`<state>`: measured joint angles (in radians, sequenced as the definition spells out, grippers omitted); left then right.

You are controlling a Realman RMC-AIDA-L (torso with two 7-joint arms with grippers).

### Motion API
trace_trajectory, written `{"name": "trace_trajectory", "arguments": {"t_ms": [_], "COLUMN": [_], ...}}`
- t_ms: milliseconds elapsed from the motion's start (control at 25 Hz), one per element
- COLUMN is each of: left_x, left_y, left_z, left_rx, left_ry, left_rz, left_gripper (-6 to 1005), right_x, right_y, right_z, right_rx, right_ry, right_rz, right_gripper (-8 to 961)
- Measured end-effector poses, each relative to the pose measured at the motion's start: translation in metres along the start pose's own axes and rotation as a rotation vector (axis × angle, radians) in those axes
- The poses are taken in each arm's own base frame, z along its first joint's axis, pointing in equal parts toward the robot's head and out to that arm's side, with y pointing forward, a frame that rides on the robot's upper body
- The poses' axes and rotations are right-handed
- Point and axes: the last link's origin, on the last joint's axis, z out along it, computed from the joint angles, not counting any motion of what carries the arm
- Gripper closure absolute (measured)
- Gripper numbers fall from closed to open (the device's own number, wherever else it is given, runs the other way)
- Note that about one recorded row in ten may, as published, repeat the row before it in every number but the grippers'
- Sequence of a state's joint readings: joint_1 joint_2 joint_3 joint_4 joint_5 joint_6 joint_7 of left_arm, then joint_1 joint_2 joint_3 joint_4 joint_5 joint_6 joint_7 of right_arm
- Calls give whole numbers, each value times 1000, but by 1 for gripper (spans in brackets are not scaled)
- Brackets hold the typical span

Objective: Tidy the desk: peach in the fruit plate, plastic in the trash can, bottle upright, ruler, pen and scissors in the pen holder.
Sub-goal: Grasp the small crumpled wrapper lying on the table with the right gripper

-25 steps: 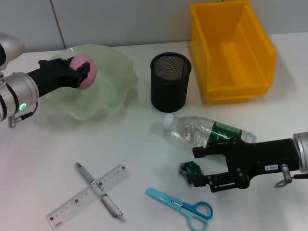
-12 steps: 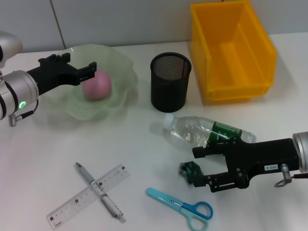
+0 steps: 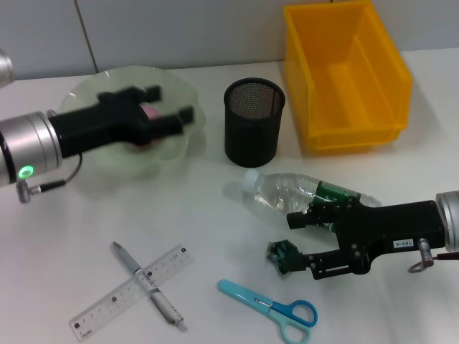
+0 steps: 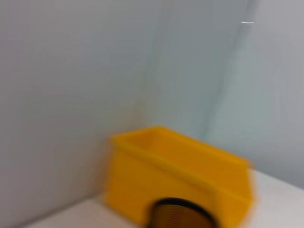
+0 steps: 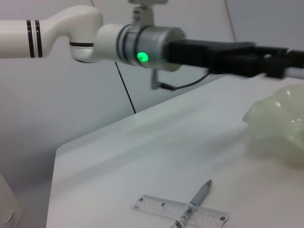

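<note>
— Since a moment ago the left end effector point(image 3: 166, 107) has swung across above the fruit plate point(image 3: 86, 89), toward the pen holder point(image 3: 254, 122); its two fingers are spread wide with nothing between them. What about the peach?

— The peach point(image 3: 147, 115) lies inside the fruit plate, mostly hidden behind that end effector; only a strip of pink shows.

— And the right side?

— The right end effector point(image 3: 292, 241) has edged slightly sideways; it hovers low over the worktop point(image 3: 215, 244), fingers apart, one finger over the green-labelled end of the bottle point(image 3: 301, 195) and the other beside the crumpled green plastic point(image 3: 281, 256). It grips nothing that I can see.

— Is the bottle upright?

— No, it lies on its side in front of the pen holder, cap end pointing left.

— The rest?

— The pen point(image 3: 147, 284) lies crossed over the ruler point(image 3: 133, 292) at the near left. The scissors point(image 3: 272, 308), blue-handled, lie closed near the front edge, just below the plastic. The yellow trash can point(image 3: 344, 75) stands at the far right, beside the pen holder. The right wrist view shows the pen and ruler crossed, the plate's rim, and the left arm point(image 5: 95, 35) stretched across
</note>
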<state>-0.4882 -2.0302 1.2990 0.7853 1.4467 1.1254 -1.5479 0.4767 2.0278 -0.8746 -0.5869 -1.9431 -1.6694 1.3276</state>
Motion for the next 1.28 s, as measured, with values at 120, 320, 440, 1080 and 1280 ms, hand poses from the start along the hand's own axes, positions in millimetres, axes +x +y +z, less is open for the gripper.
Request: {"name": "trace_trajectory", "arguments": {"t_ms": [120, 320, 440, 1080, 1280], "left_x": [-1, -12, -19, -43, -47], "left_y": [12, 26, 33, 49, 50], "left_z": [-5, -18, -23, -47, -47], "left_rx": [-97, -225, -279, -357, -349], "left_ry": [-29, -84, -107, -70, -66], "left_rz": [-8, -18, -11, 8, 5], "left_gripper": [184, 184, 184, 185, 185], "right_x": [-4, -6, -8, -73, -94], "right_y": [-1, -3, -4, -8, -9], "right_z": [0, -1, -1, 16, 28], "right_rx": [-2, -3, -5, -87, -92], "right_ry": [-2, 1, 3, 400, 622], "right_rz": [-9, -14, -20, 51, -29], "right_gripper": [240, 244, 246, 256, 260]}}
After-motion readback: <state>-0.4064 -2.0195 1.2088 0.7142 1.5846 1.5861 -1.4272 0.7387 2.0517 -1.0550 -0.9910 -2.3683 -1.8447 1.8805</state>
